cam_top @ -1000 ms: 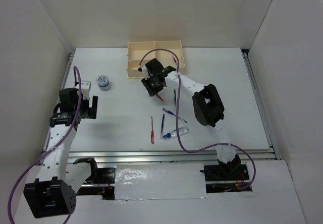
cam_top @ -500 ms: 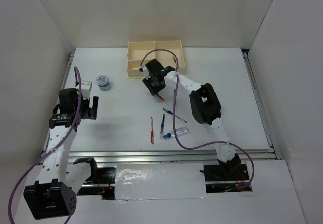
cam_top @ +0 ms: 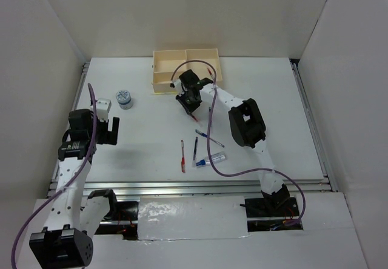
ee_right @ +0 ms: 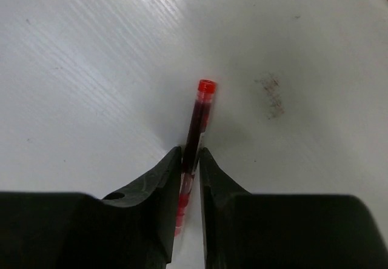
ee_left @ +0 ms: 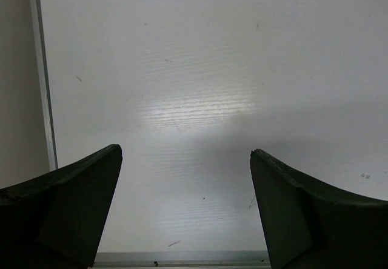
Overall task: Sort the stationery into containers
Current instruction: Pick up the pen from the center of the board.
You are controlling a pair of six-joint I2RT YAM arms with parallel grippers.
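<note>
1. Stationery first: my right claw (ee_right: pixel 191 160) is pinching one red pen (ee_right: pixel 198 119). A long part of the pen sticks out past the fingers, over the table (ee_right: pixel 91 51), close to the near wall of the yellow box (cam_top: pixel 183 52).
2. I think the best way is to lift the pen over the wall, go low into a compartment, then let go, so it does not bounce out.
3. The pen is thin and could swing, so I would go slowly.
4. My left claw (ee_left: pixel 185 178) is spread wide and holds nothing, over bare table on the left.
5. Waiting on the table are a second red pen (cam_top: pixel 182 156), a blue pen (cam_top: pixel 208 137), a clear tube (cam_top: pixel 213 159) and a round cylinder (cam_top: pixel 123 98).
6. A purple cable (cam_top: pixel 193 62) loops over the box and might get in the way.
</note>
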